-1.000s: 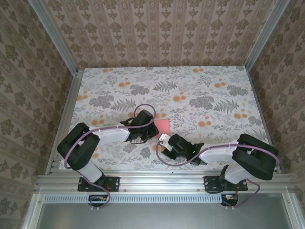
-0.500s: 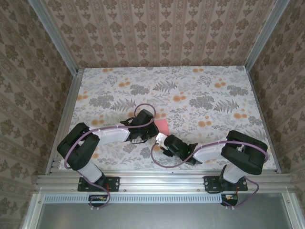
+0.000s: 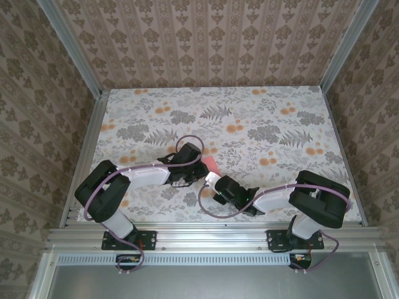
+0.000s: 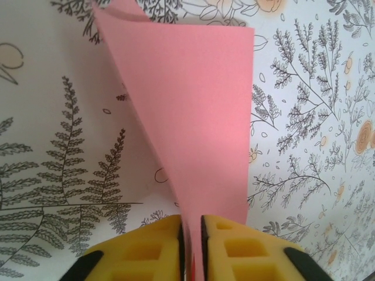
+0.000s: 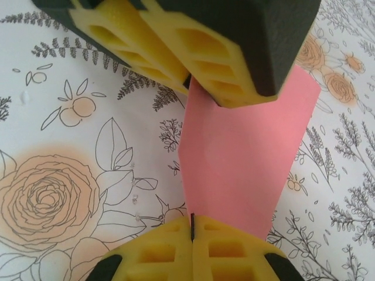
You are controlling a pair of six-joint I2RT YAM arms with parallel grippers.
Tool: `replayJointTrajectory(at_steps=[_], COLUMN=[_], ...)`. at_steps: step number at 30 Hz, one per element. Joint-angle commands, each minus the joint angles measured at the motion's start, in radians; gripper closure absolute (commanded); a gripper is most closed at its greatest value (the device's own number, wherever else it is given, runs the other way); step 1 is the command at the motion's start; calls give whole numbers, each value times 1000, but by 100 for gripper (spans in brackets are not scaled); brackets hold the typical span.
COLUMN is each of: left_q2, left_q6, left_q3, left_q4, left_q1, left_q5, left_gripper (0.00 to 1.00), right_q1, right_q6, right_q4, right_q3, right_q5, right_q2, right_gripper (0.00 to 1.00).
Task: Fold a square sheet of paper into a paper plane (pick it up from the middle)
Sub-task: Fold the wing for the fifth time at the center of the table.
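Salmon-pink and thin, the paper sheet (image 4: 196, 111) is rising off the grey-and-orange floral table covering (image 3: 268, 118) instead of lying flat, and its far left corner is curling over in the left wrist view. The left gripper (image 4: 191, 231) is pinching the sheet's near end, with both yellow ribbed pads (image 4: 153, 249) pressing against the paper so that only a thin strip of pink is showing between them. From overhead, the sheet (image 3: 212, 163) is sitting near the middle of the table's near half, between the two tools, with the left gripper (image 3: 201, 167) reaching in from the left and the right gripper (image 3: 212, 180) coming up from just below. In the right wrist view, the right gripper (image 5: 192, 229) is pressing its pads fully together at the sheet's near edge; whether that edge is actually being caught between them I cannot tell. Across the paper (image 5: 240, 158), the left tool's yellow pads (image 5: 193, 58) are clamping the opposite end.
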Motion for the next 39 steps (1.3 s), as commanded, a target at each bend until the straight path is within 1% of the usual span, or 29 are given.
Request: replayJointTrajectory(at_steps=[1, 3, 4, 6, 8, 9, 12, 16, 18, 23, 27, 31, 36, 39], left_q2=[-50, -74, -84, -115, -145, -161, -204, -240, -247, -245, -229, -191, -124, -75], left_q6=[16, 17, 18, 21, 28, 31, 35, 44, 50, 62, 80, 92, 89, 92], left_q3=[15, 8, 3, -7, -15, -22, -39, -51, -53, -51, -39, -17, 18, 51], left_q4=[-13, -19, -24, -37, -57, -66, -88, -106, -109, -97, -86, -66, -36, -21], left_q1=[3, 3, 3, 4, 3, 4, 5, 4, 4, 3, 3, 1, 1, 1], left_q5=[-13, -29, -38, -58, -79, -89, -118, -140, -142, -128, -110, -83, -52, -33], left_gripper=[75, 65, 61, 51, 45, 42, 39, 38, 37, 38, 39, 44, 52, 55], right_q1=[-5, -20, -27, -58, -99, -125, -197, -274, -310, -361, -397, -428, -433, -433], right_q6=[85, 128, 148, 210, 279, 321, 420, 536, 598, 710, 778, 823, 874, 910], right_q4=[15, 20, 19, 24, 35, 42, 67, 108, 157, 236, 254, 263, 290, 370], right_q3=[-12, -18, -20, -26, -34, -35, -37, -31, -35, -33, -30, -32, -69, -115], right_q5=[8, -25, -46, -113, -194, -254, -398, -539, -602, -713, -747, -774, -722, -685], right_q2=[5, -4, -10, -21, -33, -37, -33, -5, 19, 57, 83, 113, 135, 146], right_gripper=[100, 100, 100, 100, 100, 100, 100, 100, 100, 100, 100, 100, 100, 100])
